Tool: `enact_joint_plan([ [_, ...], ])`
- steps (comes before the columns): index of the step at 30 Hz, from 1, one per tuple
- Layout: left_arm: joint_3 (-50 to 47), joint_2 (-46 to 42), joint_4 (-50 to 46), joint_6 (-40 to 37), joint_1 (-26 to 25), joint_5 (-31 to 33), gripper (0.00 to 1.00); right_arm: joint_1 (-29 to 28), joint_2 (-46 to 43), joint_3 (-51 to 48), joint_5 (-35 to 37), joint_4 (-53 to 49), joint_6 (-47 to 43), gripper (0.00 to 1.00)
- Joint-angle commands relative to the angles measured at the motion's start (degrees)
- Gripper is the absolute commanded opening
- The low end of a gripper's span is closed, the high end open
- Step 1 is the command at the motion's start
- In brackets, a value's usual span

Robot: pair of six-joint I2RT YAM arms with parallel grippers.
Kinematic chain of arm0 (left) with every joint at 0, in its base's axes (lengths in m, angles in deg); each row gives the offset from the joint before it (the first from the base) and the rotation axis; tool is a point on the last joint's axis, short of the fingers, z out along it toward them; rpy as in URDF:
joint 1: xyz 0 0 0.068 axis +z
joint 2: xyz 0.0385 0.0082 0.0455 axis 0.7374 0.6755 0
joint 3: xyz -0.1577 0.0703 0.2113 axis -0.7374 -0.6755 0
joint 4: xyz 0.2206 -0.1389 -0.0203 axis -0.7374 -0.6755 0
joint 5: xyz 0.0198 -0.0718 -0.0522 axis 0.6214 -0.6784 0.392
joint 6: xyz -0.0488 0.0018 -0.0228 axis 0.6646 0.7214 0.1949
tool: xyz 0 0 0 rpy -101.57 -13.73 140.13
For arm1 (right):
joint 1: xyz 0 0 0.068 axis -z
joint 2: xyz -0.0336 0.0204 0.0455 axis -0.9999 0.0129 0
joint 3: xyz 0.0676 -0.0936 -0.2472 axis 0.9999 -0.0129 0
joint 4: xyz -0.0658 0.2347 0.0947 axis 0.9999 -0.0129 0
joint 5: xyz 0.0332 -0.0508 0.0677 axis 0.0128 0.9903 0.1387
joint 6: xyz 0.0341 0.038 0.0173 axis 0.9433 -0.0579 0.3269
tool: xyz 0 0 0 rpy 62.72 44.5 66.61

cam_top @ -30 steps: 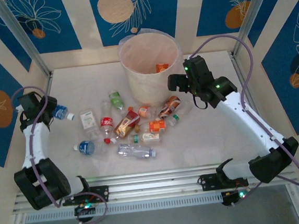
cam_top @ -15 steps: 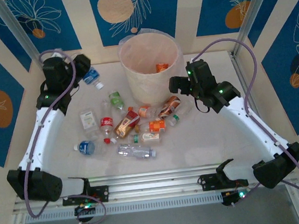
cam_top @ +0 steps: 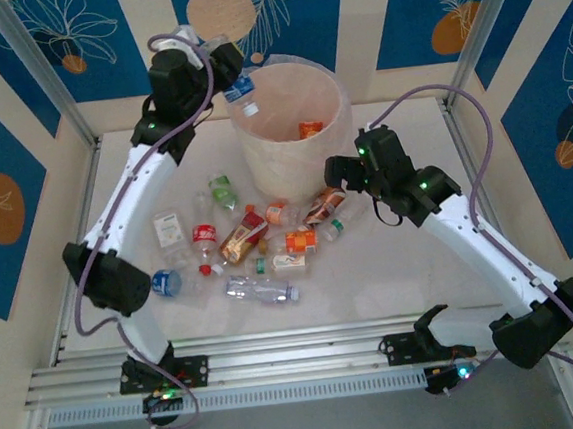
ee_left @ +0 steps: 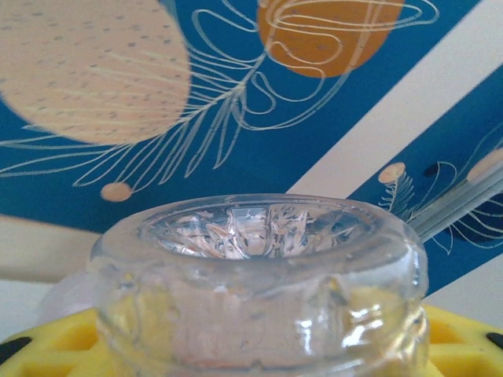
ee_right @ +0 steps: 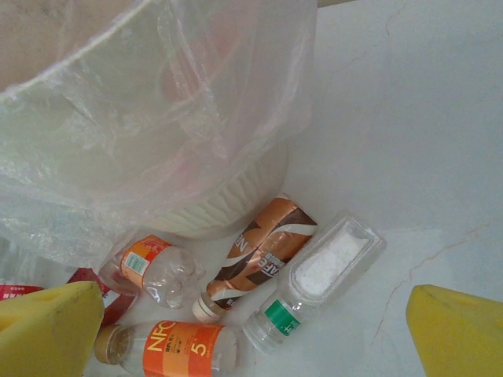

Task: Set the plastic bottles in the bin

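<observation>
— Clear plastic sits close against the left wrist camera; what is the left end effector gripping?
— The blue-labelled bottle. The yellow fingers are drawn in narrowly on its body, with the base toward the wrist camera and the white cap pointing down.
— Where is that bottle relative to the bin?
— It is up in the air over the rim at the bin's 10 o'clock, cap toward the opening. An orange-labelled bottle lies inside the bin.
— And the right end effector?
— Its fingers are spread wide, holding nothing and touching nothing. It hovers at the bin's 4 o'clock, near the wall, above the bronze bottle and the green-capped bottle.
— The other plastic bottles?
— They lie scattered on the surface from the bin's 5 to 8 o'clock. In the right wrist view an orange NFC bottle lies at 7 o'clock of the bronze one.
</observation>
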Motion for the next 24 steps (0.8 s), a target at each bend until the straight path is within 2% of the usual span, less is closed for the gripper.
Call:
enact_joint_plan([
  [1,7.9,4.9,1.9,-4.6,-1.6,-0.7,0.44,-0.8,-2.2,-1.2,2.3,0.6,2.0,0.99],
  [10,21.9,19.4,-4.5,-11.1,-2.9,-10.9,0.44,-1.5,-3.5,-2.0,3.5,-2.3,4.1,0.99],
  [14,24.9,22.4,-8.1,-16.3,-3.8,-11.1,0.44,-2.0,-3.5,-2.9,3.7,-3.2,5.1,0.99],
  [24,25.2,25.3,-14.9,-24.5,-4.4,-11.3,0.44,-1.9,-4.2,-4.2,5.5,-5.3,7.5,0.99],
])
